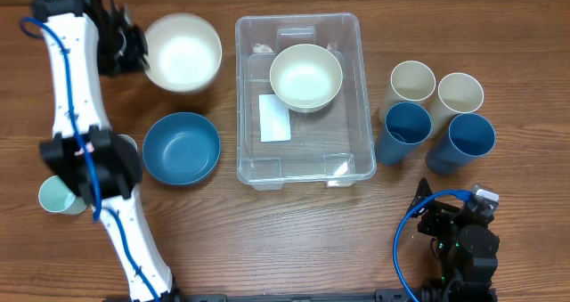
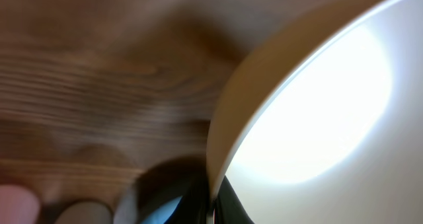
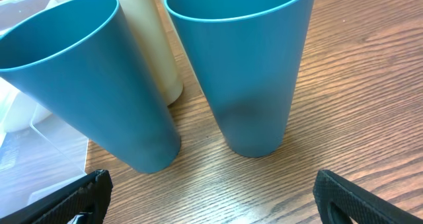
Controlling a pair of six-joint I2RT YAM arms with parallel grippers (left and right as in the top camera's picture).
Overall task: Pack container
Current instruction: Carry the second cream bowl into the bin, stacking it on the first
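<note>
The left hand point(image 1: 142, 54) is closed on the rim of a large white bowl point(image 1: 183, 51). To that hand's right, just past the bowl, the clear container point(image 1: 303, 155) sits on the wooden tabletop point(image 1: 499, 26), holding a smaller cream bowl point(image 1: 305, 77). The right hand point(image 3: 211, 197) is open, with two blue cups point(image 3: 244, 72) just ahead.

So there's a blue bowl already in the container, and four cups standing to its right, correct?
Not quite. The bowl in the container is cream, not blue; the blue bowl sits outside it, to its left in the picture. The four cups to its right are as you say. The overhead view shows this.
</note>
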